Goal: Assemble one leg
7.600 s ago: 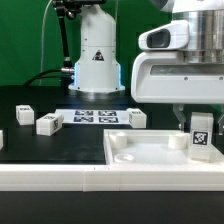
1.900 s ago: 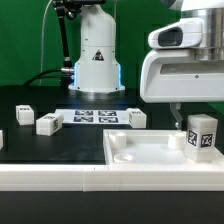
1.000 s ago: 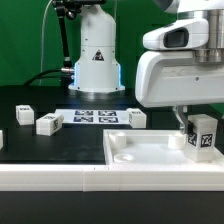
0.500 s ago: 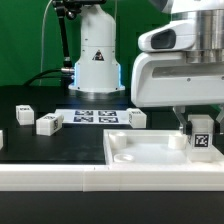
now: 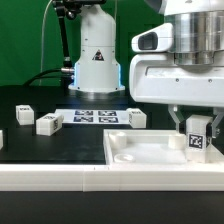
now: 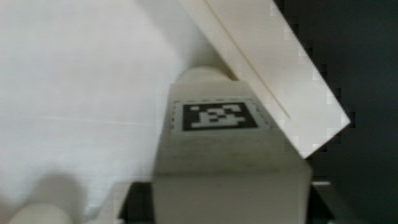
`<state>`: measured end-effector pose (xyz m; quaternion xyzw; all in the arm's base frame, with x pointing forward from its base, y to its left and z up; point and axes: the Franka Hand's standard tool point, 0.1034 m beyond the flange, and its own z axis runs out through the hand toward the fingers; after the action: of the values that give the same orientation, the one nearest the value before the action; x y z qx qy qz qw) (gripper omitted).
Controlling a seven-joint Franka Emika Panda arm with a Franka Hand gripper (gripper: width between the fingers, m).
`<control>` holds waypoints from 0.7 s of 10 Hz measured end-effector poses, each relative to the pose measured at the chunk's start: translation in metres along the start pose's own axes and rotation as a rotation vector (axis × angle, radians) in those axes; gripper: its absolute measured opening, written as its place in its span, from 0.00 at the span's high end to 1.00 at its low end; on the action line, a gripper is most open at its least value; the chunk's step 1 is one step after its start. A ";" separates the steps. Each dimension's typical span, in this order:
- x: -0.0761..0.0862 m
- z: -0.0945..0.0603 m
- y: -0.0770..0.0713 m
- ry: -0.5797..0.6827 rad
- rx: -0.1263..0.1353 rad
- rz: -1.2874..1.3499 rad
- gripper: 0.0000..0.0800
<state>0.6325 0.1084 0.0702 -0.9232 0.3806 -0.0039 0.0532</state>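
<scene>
My gripper [image 5: 197, 128] is shut on a leg [image 5: 198, 137], a small white block with a black-and-white tag. It holds the leg upright over the right near corner of the wide white panel [image 5: 150, 150], near a round corner socket [image 5: 178, 141]. In the wrist view the leg [image 6: 222, 140] fills the middle, its tag facing the camera, with dark fingers [image 6: 139, 200] on both sides at its base. The panel [image 6: 89, 90] lies beneath it. Whether the leg's end touches the panel is hidden.
Four more legs lie on the black table: one [image 5: 135, 118] beside the marker board [image 5: 95, 116], three [image 5: 48, 124] [image 5: 23, 113] at the exterior view's left. A white robot base [image 5: 96, 55] stands behind.
The gripper with the leg has turned a little but barely moved over the panel's corner; the leg's tag now sits about as high as a second ago.
</scene>
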 end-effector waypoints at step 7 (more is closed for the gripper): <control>-0.005 0.001 0.002 0.007 0.002 0.387 0.52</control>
<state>0.6277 0.1102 0.0691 -0.8328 0.5511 0.0026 0.0525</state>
